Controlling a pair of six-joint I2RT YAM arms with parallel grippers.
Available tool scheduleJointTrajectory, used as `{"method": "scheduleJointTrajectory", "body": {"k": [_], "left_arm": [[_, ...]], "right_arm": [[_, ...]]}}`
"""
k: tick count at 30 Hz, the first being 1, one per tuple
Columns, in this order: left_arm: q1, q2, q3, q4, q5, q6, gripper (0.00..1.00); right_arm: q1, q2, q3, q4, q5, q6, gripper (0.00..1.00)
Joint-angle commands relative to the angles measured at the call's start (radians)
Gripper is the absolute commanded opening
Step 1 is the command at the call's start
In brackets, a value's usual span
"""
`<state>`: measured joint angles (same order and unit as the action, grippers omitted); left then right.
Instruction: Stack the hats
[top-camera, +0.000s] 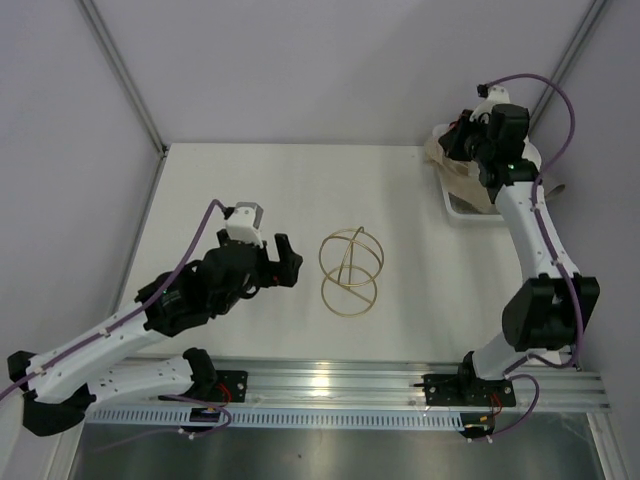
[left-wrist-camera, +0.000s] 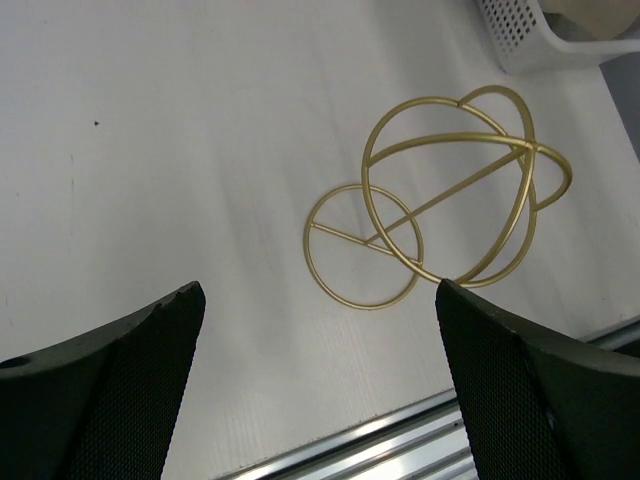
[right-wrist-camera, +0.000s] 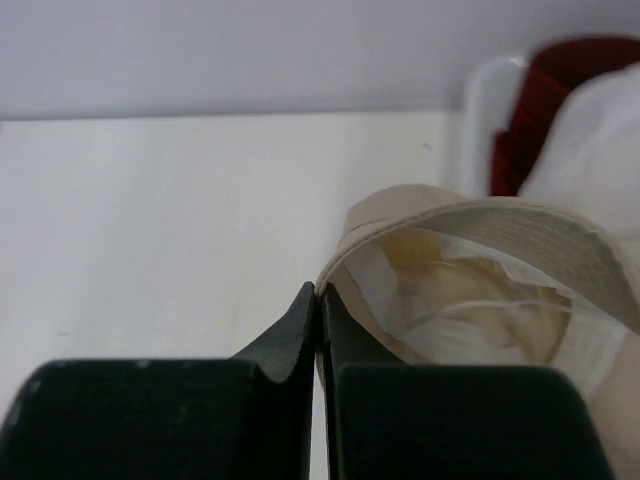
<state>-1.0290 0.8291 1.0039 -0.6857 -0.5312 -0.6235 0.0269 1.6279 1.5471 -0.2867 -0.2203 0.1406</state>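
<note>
Plainly, in the right wrist view the right gripper (right-wrist-camera: 317, 292) has its 2 jaws pressed together at bottom centre. The brim edge of the beige hat (right-wrist-camera: 470, 230) runs straight into the seam between them, so the brim looks pinched there. Just behind, at the right edge of the frame, lies the white hat (right-wrist-camera: 600, 140). Past it, in the upper right corner, is the dark red hat (right-wrist-camera: 545, 100), against the wall of the white basket (right-wrist-camera: 480, 110). Only 3 hats can be picked out.

The hats are probably light, limp cloth, since the beige brim sags and folds open. A pinch on the rim should lift 1 easily, though it will likely dangle and could drag a neighbour along. The free brim edge seems the sensible hold; the crown would only crumple.

Only that wrist view shows the contact. In the top view the arm hides the jaws, and the hats are a pale heap at upper right. The top view alone shows the arms well apart. The left gripper (top-camera: 285, 258) is at centre left over the table (top-camera: 240, 190), jaws spread wide and holding nothing. It is near the gold wire stand (left-wrist-camera: 440, 200), which the left wrist view shows resting on its ring.
</note>
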Motion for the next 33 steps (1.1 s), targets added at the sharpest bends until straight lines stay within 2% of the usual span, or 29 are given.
{"method": "scheduleJointTrajectory", "body": {"k": [1,4,5,7,8,12,15,18,22,24,28,33], "left_arm": [[0.015,0.018,0.128,0.049,-0.095,0.062,1.0],[0.085,0.002,0.137,0.153,-0.005,0.125,1.0],[0.131,-0.008,0.131,0.246,0.092,0.143,0.99],[0.17,-0.039,0.096,0.365,0.192,0.232,1.0],[0.191,-0.045,0.069,0.476,0.253,0.272,0.99],[0.21,-0.013,0.096,0.586,0.277,0.421,1.0],[0.213,0.065,0.163,0.575,0.264,0.519,1.0],[0.213,0.117,0.18,0.578,0.267,0.547,0.99],[0.213,0.102,0.075,0.7,0.348,0.62,0.99],[0.218,0.091,0.044,0.75,0.333,0.654,0.99],[0.248,0.116,0.03,0.733,0.332,0.656,0.98],[0.287,0.16,0.024,0.773,0.327,0.665,0.84]], "right_arm": [[0.022,-0.161,0.074,0.157,-0.221,0.183,0.0],[0.034,-0.218,0.045,0.309,-0.347,0.348,0.0],[0.044,-0.226,0.038,0.348,-0.369,0.39,0.0],[0.076,-0.246,0.016,0.414,-0.376,0.456,0.0],[0.123,-0.253,0.01,0.429,-0.369,0.491,0.0],[0.261,-0.273,-0.002,0.469,-0.303,0.498,0.0],[0.349,-0.27,0.002,0.521,-0.307,0.527,0.0],[0.41,-0.261,0.008,0.543,-0.309,0.542,0.0],[0.45,-0.267,-0.002,0.521,-0.303,0.55,0.0],[0.458,-0.276,-0.018,0.515,-0.303,0.565,0.0],[0.478,-0.293,-0.065,0.538,-0.304,0.574,0.0],[0.484,-0.287,-0.088,0.544,-0.356,0.602,0.0]]}}
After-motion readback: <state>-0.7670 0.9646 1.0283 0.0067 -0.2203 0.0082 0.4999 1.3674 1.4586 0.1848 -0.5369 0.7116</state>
